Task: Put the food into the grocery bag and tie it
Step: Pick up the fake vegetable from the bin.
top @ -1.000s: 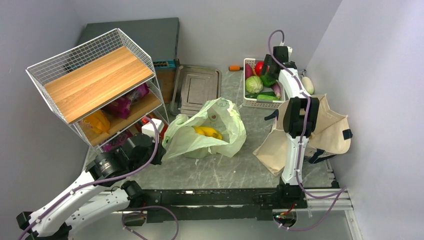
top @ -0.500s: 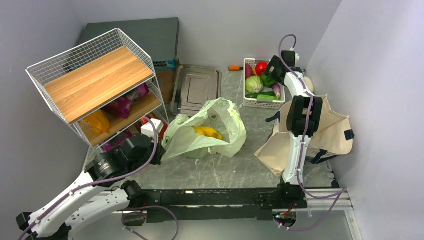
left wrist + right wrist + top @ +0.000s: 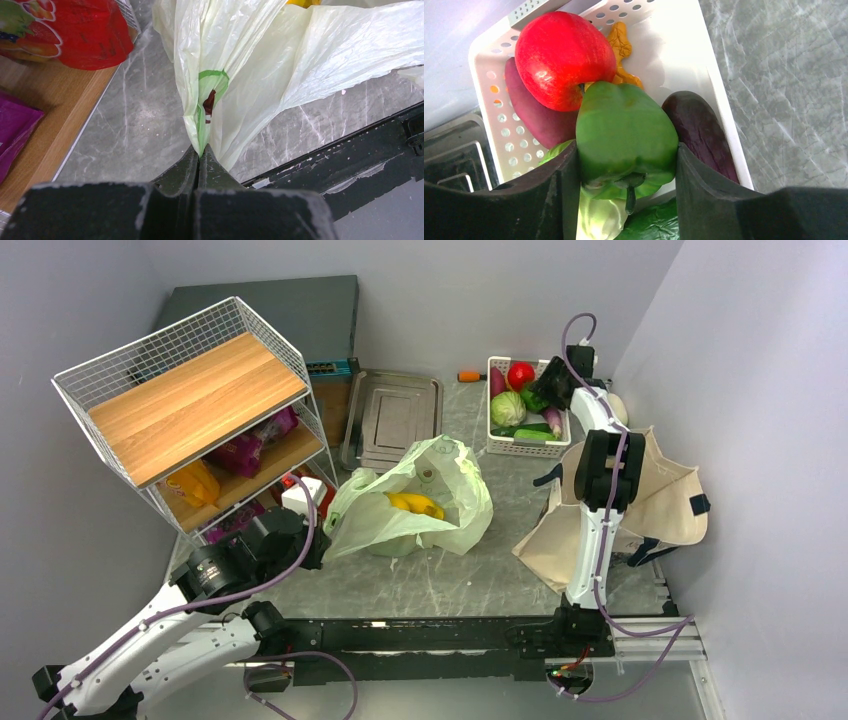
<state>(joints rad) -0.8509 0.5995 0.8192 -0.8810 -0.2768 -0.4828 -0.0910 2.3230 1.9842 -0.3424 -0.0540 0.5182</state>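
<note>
Step in hand: I judge this to be the pick of one more item of food, with the bagging to follow and the tie not yet begun
Right fingers [image 3: 626,155]: partly closed, pressed against both flanks of the green pepper [image 3: 624,127]; I read this as a grip
Green pepper: in the white basket [image 3: 684,45] at the far right of the counter [image 3: 500,570], lying on other produce, touching the red apple [image 3: 556,60] and just beside the aubergine [image 3: 699,130]
Pepper axis: the stem end faces the right wrist camera, so the fingers span its width, not its length
Left fingers [image 3: 199,152]: fully closed, pinching a fold at the edge of the grocery bag [image 3: 260,70]
Grocery bag: mid-counter, mouth open upward, bananas [image 3: 415,504] showing inside
Deciding relation: from the right fingers the bag mouth lies to the left and nearer the arm bases, well apart from the basket; the right arm is the nearer one to the pepper, the left arm the nearer to the bag
Next move, my judgement: lift clear of the basket wall, then carry across to the bag mouth
Risk: the canvas tote [image 3: 660,490] lies beside the right arm, and the thin bag may sag shut
</note>
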